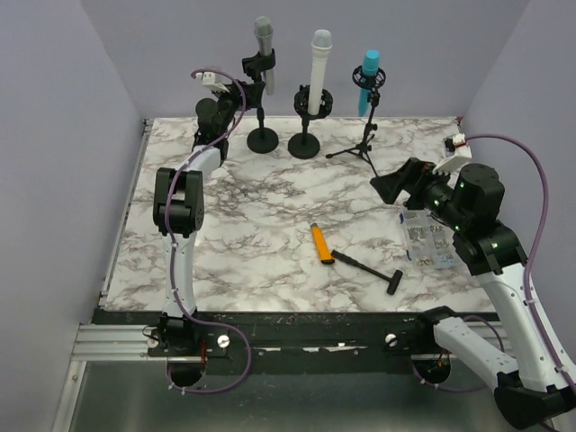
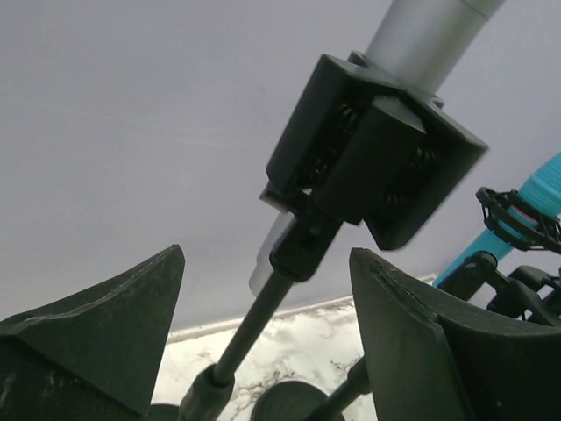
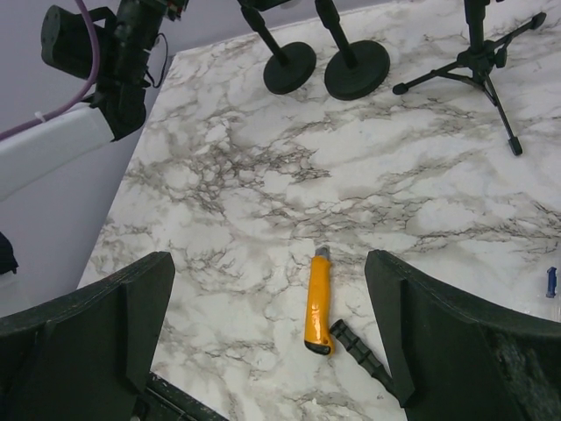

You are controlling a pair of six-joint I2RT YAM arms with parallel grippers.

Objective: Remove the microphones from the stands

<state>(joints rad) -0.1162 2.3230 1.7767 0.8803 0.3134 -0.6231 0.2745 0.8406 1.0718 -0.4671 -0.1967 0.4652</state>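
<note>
we are at the approach step: nothing is gripped yet, and the grey microphone [image 1: 263,40] sits upright in its black clip [image 2: 372,162] on the round-based stand [image 1: 263,139] at about 11 o'clock on the marble table [image 1: 243,234]. two other mics stand to its 3 o'clock side, a white microphone [image 1: 319,63] and a blue microphone [image 1: 369,76]; we take the grey one as ours only because the left arm is raised to it.

in the left wrist view the left gripper [image 2: 267,263] has its jaws spread. the stand's pole [image 2: 254,324] and the mic's lower end lie between the fingers, touching neither. the clip is above that, toward 1 o'clock.

the right gripper [image 3: 270,263] hangs over the table at about 3 o'clock, jaws spread wide and empty. the orange utility knife [image 3: 317,303] lies on the marble below it.

for the next move, we judge the left fingers sit at the right height, level with the pole they are to grip. we would want them closed on it, then the grey barrel drawn up along its axis by the right hand. the light stand may tip or lift with it; the left hand could steady the pole.
</note>
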